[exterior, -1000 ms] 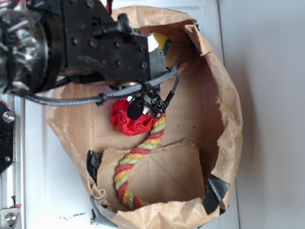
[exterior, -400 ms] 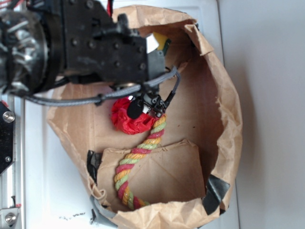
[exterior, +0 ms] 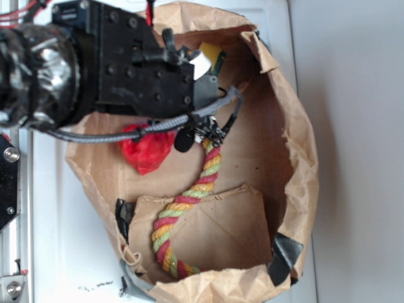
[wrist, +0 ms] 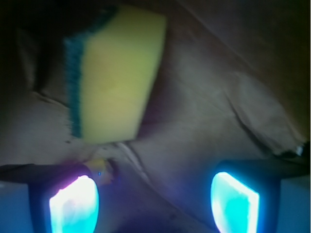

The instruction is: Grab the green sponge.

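The green sponge (exterior: 213, 55), a yellow foam block with a dark green layer on one face, leans at the top inside a brown paper bag (exterior: 304, 158). My gripper (exterior: 205, 74) sits just left of it, pointing toward it. From the wrist, the green sponge (wrist: 114, 73) lies ahead and slightly left, beyond the fingertips. The gripper (wrist: 153, 194) is open, its two glowing pads (wrist: 74, 206) wide apart with only bag paper between them. The sponge is not touched.
A red plastic wad (exterior: 146, 150) lies by the bag's left wall under the arm's grey cable (exterior: 126, 134). A red, yellow and green rope (exterior: 186, 202) runs down the bag floor. The bag's crumpled walls rise all around the gripper.
The red wad has shifted left and partly under the cable, uncovering the rope's upper end. The arm has edged up and to the right, closer to the sponge.
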Controlling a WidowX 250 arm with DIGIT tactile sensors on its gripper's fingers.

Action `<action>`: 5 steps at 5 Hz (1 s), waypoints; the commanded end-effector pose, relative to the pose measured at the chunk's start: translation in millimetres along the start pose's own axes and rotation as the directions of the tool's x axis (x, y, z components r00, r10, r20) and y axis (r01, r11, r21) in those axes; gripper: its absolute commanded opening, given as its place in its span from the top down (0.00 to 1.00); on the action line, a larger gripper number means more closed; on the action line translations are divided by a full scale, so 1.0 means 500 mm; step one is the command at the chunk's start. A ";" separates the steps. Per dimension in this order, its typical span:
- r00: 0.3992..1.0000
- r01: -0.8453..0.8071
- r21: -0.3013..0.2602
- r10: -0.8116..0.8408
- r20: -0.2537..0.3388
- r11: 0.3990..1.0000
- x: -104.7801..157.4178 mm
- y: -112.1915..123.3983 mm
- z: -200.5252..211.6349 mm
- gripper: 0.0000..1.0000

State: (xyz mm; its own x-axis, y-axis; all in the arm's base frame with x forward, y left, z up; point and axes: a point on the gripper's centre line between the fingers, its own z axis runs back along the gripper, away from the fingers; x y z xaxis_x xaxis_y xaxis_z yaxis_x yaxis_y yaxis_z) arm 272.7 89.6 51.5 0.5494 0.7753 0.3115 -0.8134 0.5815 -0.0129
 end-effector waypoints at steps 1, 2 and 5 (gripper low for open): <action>0.995 -0.089 -0.019 0.089 0.044 0.996 0.083 0.017 0.018 0.00; 0.995 -0.082 -0.008 0.082 0.054 0.997 0.083 0.011 0.015 0.00; 0.988 -0.130 0.099 0.119 0.102 0.987 0.097 -0.001 -0.046 0.00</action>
State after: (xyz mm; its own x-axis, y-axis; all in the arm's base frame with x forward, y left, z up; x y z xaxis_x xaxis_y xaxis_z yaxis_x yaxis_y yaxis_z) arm 309.9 123.6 33.7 0.4372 0.8111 0.3886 -0.8898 0.4530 0.0555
